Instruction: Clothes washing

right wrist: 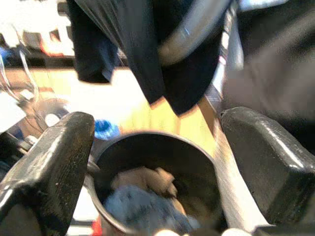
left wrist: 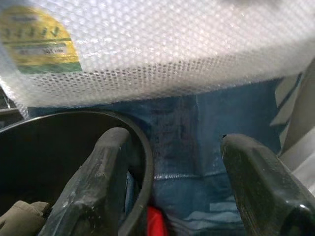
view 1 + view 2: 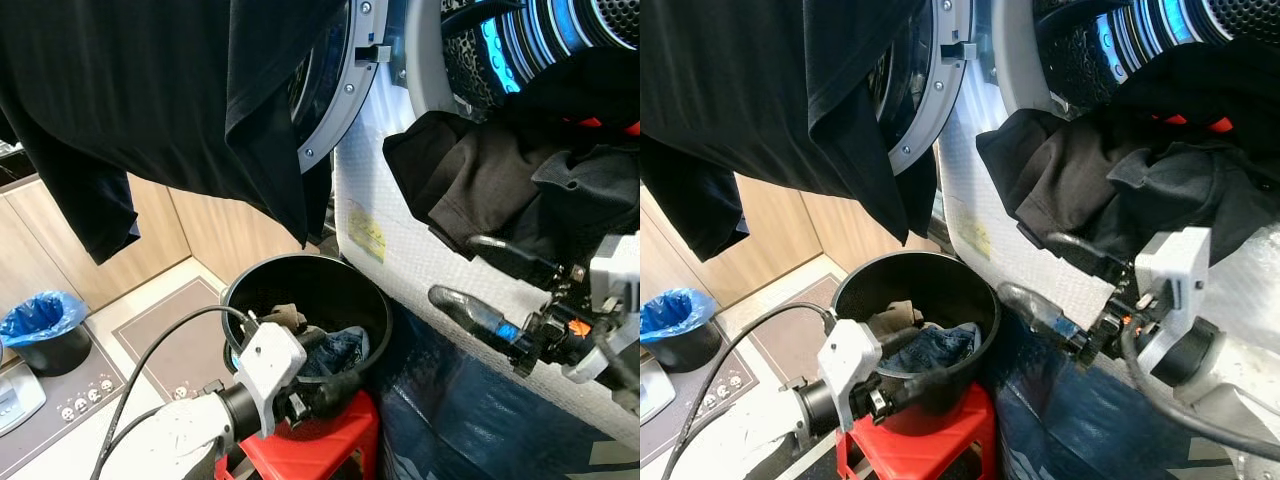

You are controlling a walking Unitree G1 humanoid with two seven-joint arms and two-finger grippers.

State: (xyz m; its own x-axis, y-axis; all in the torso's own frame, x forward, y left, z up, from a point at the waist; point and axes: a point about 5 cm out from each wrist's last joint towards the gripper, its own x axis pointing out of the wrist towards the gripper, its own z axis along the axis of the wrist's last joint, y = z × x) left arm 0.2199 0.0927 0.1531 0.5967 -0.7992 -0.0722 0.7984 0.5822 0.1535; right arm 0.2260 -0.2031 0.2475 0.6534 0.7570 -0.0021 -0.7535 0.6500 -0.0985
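A black bucket point(image 3: 300, 262) stands on a red stool point(image 3: 335, 445) in front of the washing machine. Blue jeans point(image 3: 342, 350) and a brown cloth point(image 3: 284, 316) lie inside it. My left gripper point(image 3: 330, 372) is open at the bucket's near rim, with one finger point(image 2: 98, 172) inside and the other outside. A heap of dark clothes point(image 3: 480, 190) spills out of the drum opening over the machine's front. Just below that heap my right gripper point(image 3: 482, 280) hangs open and holds nothing. A black shirt point(image 3: 150, 90) hangs across the top left, over the open door point(image 3: 340, 90).
The machine's front is wrapped in bubble film point(image 3: 400, 250), with blue sheeting point(image 3: 450, 410) beneath. A small bin with a blue bag point(image 3: 42, 325) and a scale point(image 3: 15, 400) sit on the floor at the left, before wooden cabinets point(image 3: 220, 235).
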